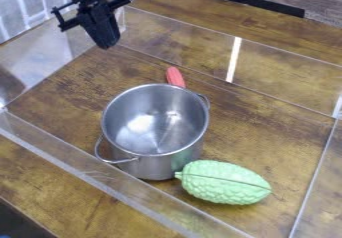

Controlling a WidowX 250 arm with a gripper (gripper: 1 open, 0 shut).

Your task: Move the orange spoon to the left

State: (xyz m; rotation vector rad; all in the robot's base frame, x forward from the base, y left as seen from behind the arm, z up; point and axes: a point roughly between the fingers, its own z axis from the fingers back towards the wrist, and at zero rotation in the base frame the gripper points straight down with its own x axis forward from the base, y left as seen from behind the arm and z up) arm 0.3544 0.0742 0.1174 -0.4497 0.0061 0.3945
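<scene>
Only the red-orange handle tip of the orange spoon (175,77) shows, poking out behind the far rim of the steel pot (152,128); its bowl is hidden by the pot. My gripper (102,38) hangs at the upper left, well above the table and to the left of the spoon. Its dark fingers (103,30) are pressed together and hold nothing.
A bumpy green gourd-like vegetable (225,181) lies in front of the pot at the right. Clear acrylic walls (80,162) fence the wooden table, with a small clear stand (102,22) at the back left.
</scene>
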